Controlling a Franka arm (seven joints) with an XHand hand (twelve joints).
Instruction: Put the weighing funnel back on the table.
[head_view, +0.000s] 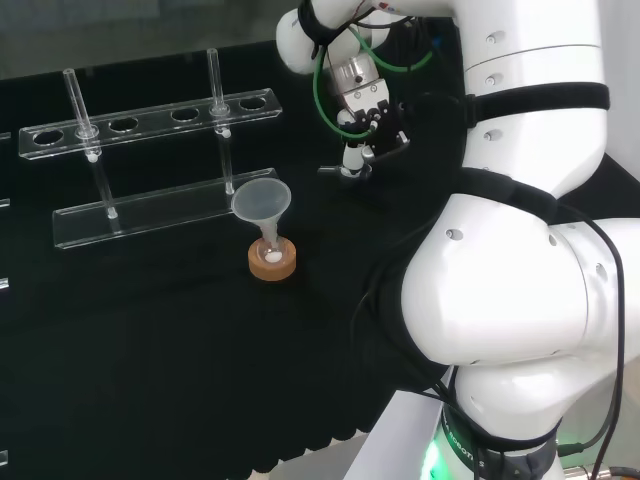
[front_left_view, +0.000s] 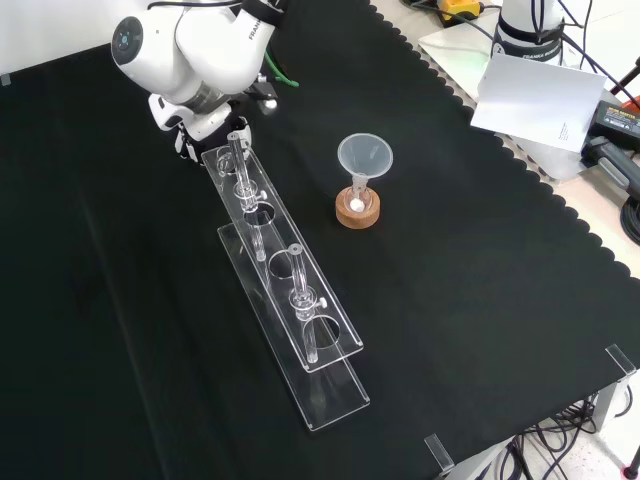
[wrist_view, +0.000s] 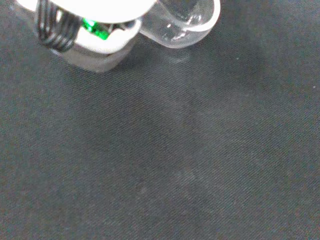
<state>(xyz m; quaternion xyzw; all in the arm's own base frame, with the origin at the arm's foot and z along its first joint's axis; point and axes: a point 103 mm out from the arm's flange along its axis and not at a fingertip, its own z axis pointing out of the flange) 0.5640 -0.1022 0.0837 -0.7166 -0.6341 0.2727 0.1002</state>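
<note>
hand: pinches weighing funnel, right of big funnel in head view | weighing funnel: at the hand, just above cloth, contact unclear | move: straight down, then release.

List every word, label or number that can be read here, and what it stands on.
Print on the arm's base: too blurred to read.
Marks on the white sheet: too small to read.
Test tube rack, funnel, cork ring: no text on them.
</note>
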